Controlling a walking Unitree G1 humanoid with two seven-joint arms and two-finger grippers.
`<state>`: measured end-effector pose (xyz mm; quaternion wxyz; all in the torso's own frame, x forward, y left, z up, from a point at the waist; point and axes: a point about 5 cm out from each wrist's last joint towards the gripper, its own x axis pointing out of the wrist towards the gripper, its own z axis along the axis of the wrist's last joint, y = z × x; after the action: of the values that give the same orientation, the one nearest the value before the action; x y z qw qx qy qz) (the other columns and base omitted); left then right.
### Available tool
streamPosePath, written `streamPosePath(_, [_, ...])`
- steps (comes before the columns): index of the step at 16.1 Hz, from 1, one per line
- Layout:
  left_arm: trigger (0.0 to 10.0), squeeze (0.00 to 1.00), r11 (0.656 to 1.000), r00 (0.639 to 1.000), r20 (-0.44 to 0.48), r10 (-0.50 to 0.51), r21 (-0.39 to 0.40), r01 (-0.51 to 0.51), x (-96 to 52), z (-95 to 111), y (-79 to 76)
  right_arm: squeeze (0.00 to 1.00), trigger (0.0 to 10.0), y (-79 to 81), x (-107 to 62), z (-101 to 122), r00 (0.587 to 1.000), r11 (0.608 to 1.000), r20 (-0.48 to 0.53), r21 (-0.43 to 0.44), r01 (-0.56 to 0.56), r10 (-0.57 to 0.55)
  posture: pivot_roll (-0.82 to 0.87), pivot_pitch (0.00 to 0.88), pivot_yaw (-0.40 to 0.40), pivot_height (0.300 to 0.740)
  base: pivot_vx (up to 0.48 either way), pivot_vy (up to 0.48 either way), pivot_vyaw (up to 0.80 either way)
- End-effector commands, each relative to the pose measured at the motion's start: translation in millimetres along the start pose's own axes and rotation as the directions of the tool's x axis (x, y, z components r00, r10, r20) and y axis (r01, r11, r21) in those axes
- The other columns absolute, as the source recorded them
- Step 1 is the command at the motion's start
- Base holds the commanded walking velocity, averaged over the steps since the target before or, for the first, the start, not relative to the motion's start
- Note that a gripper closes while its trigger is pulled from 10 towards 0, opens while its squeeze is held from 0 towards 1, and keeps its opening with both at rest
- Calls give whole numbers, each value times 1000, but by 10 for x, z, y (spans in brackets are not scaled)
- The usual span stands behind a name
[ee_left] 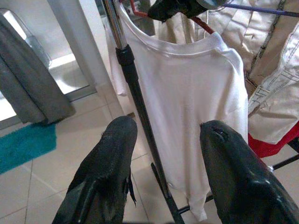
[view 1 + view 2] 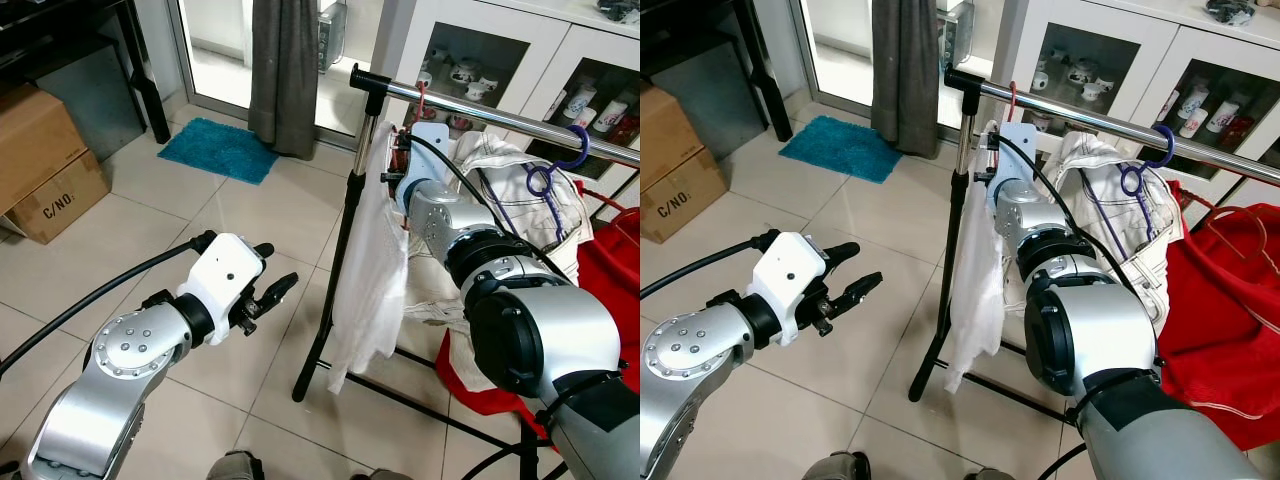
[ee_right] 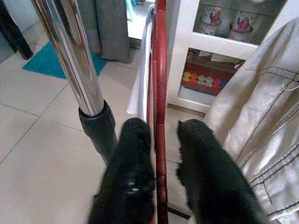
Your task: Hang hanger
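I had the clothes rack's chrome rail (image 2: pixel 500 112) running from about eleven o'clock toward three across the head view, with its black upright (image 2: pixel 335 270) dropping to the tiles. On it hung a cream jacket (image 2: pixel 500 175) on a purple hanger (image 2: pixel 560 165), and a red garment (image 2: pixel 610 270) sat at three o'clock.

The white T-shirt (image 2: pixel 372 270) draped just beside the upright, carried on the red hanger (image 3: pixel 160 116) — the task's thing. Its hook (image 2: pixel 1013 95) sat up at the rail near the capped end, though I could not tell whether it had fully seated over the chrome.

My right gripper (image 3: pixel 163 154) was up at the shirt's collar, its fingers slightly apart with the red wire between them; whether they pinched it, I could not tell.

My left gripper (image 2: pixel 262 297) hovered at eight o'clock, fingers parted and empty, well apart from the shirt.

My worry was the hook: so close to the rail's end, it could slide off if I let go before it had caught. A snagged finger on withdrawal could also drag the shirt down.
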<state>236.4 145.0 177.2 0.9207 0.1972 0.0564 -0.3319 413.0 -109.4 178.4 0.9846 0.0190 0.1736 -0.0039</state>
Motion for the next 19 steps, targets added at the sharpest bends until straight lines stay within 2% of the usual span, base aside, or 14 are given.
streamPosePath(1, [10000, 0, 1000, 1000, 13, -21, 10, 21, -11, 43, -37, 0, 471, 6, -5, 87, 999, 1000, 32, 0, -6, 6, 15, 119, -76, 740, 0, 0, 0])
streamPosePath(2, [10000, 0, 1000, 1000, 13, -21, 10, 21, -11, 43, -37, 0, 471, 6, -5, 87, 999, 1000, 32, 0, -6, 6, 15, 119, -76, 740, 0, 0, 0])
streamPosePath(3, [10000, 0, 1000, 1000, 14, -23, 10, 23, -8, 44, -39, 0, 0, 19, -6, 98, 999, 1000, 39, -4, -16, 16, 18, 115, -76, 740, 0, 0, 0])
streamPosePath(8, [10000, 0, 1000, 1000, 15, -22, 8, 22, 8, 50, -33, 0, 0, 42, -8, 107, 998, 999, 47, -9, -32, 33, 18, 107, -73, 740, 0, 0, 0])
streamPosePath(13, [10000, 0, 1000, 999, 35, -8, 2, 8, 100, 53, -26, 0, 0, 31, -10, 148, 996, 998, 67, -29, -61, 62, -2, 74, -57, 740, 0, 0, 0])
streamPosePath(17, [10000, 0, 990, 989, 57, 135, -32, -134, 186, 17, 64, 0, 0, -73, -13, 230, 991, 995, 111, -84, -58, 68, -20, 46, -53, 740, 0, 0, 0])
streamPosePath(19, [10000, 0, 985, 985, 62, 163, -62, -159, 215, 23, 77, 0, 0, -175, -17, 276, 988, 995, 141, -89, -44, 56, -25, 33, -48, 740, 0, 0, 0])
